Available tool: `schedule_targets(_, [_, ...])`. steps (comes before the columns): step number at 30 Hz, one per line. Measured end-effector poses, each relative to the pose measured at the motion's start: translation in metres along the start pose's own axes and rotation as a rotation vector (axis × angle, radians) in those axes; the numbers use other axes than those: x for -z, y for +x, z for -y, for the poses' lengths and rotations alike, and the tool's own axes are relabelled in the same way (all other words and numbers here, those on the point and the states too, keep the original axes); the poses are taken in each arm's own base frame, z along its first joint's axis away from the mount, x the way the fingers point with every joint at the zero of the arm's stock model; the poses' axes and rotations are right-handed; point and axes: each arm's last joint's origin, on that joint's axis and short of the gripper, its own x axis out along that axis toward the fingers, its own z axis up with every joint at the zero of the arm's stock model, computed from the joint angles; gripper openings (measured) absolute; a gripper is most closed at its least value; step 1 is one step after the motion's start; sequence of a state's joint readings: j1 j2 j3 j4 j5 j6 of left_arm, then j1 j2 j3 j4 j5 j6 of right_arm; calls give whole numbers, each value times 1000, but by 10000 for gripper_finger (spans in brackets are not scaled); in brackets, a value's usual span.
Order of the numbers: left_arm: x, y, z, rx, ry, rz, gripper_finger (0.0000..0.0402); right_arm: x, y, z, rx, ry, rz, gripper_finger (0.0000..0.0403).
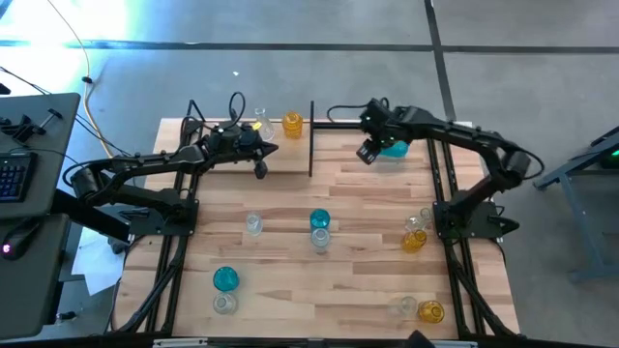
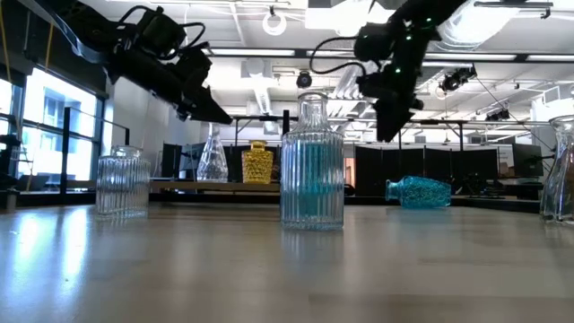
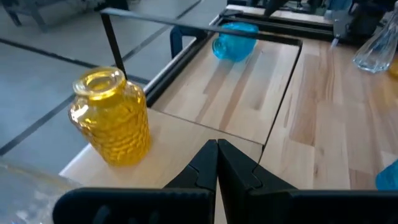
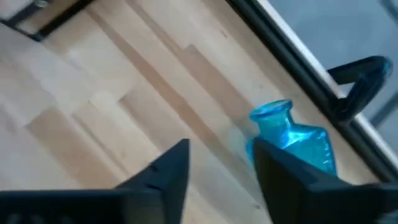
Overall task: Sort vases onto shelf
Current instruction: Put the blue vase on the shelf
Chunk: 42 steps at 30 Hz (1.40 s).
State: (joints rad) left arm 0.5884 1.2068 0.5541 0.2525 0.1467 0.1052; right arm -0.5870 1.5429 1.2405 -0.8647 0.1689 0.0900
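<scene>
No text, label or number appears legible in any view.

- Both arms are showing matte black, tubular links with blocky joints.
- The left gripper [image 3: 217, 163] is showing two dark, wedge-shaped jaws.
- The right gripper [image 4: 219, 168] is showing flat black jaws with squared edges.

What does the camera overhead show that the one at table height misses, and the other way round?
Only the high view shows the vases at the near table edge, like the teal vase and amber vase, plus the desk with a keyboard.

Only the low view shows the room's ceiling lights and windows.

Both show the yellow vase upright on the shelf, the blue vase lying on its side, the left tool and the right tool.
</scene>
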Motion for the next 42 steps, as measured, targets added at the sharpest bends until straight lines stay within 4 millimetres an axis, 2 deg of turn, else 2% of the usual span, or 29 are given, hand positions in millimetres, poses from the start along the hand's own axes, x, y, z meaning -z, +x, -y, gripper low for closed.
schedule_targets(3, [-3, 0, 0, -3, 7, 29, 0, -17, 10, 1, 51, 82, -58, 211])
schedule_targets(6, [-7, 0, -1, -6, 14, 57, 0, -30, 28, 5, 97, 136, -206, 219])
schedule_targets(11, [-12, 0, -1, -8, 23, 73, 0, -51, 53, 12, 201, 97, -380, 205])
schedule_targets(16, [-13, 0, -1, -9, 32, 75, 0, -67, 70, 11, 233, 121, -445, 193])
schedule_targets(21, [-13, 0, -1, -9, 34, 74, 0, -68, 84, 11, 292, 150, -475, 184])
schedule_targets(25, [-12, 0, -1, -9, 33, 74, 0, -66, 85, 11, 337, 166, -490, 168])
schedule_targets(29, [-12, 0, -1, -9, 33, 74, 0, -61, 77, 13, 349, 81, -560, 144])
schedule_targets(33, [-11, 0, -1, -7, 31, 63, 0, -56, 50, 23, 413, 22, -587, 111])
schedule_targets(37, [-9, 0, -1, -4, 25, 36, 0, -47, 27, 37, 346, 51, -504, 61])
schedule_targets(40, [-6, 0, -1, -2, 12, 17, 0, -31, 9, 46, 284, 104, -412, 19])
schedule_targets(42, [-4, 0, 0, -1, 6, 10, 0, -18, 0, 49, 264, 132, -344, 5])
